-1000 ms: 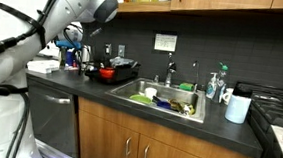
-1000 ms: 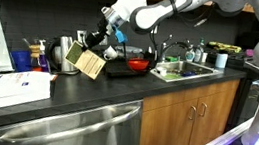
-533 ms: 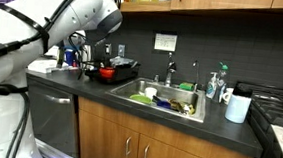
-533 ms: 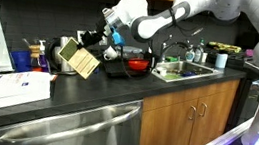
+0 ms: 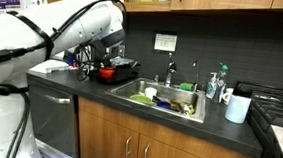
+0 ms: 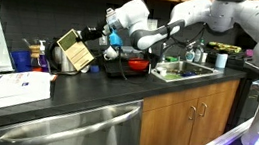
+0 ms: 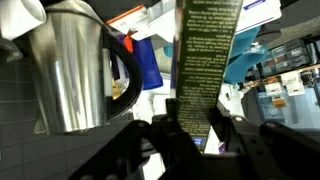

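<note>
Kitchen counter (image 6: 87, 89): gripper (image 7: 192, 115) clamped on box (image 6: 74, 50); wrist view alone shows green print.

Even indoor light from overhead, glossy glare on the dark countertop (image 6: 87, 92), wrist view blurred close up.

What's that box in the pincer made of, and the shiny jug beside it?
The box looks like printed cardboard, matte: flat faces, crisp edges, small text. The jug looks like brushed stainless steel: silvery, with soft streaky reflections.
</note>
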`<action>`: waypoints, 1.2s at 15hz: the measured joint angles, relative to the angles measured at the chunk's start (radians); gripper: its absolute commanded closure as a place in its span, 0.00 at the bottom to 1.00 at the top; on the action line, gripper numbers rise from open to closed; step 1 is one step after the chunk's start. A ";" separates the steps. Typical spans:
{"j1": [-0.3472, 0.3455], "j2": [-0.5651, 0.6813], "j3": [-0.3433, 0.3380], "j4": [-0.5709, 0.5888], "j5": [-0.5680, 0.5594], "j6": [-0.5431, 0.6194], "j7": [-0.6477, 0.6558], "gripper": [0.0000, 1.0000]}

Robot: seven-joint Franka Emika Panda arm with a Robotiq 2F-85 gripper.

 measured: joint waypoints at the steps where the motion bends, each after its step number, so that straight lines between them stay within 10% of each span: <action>1: -0.002 -0.024 0.021 0.027 -0.088 -0.002 0.047 0.88; 6: -0.009 -0.183 0.178 0.109 -0.498 -0.069 0.141 0.88; 9: -0.006 -0.241 0.160 0.050 -0.558 -0.037 0.044 0.88; 18: 0.001 -0.256 0.063 -0.088 0.001 0.017 -0.735 0.88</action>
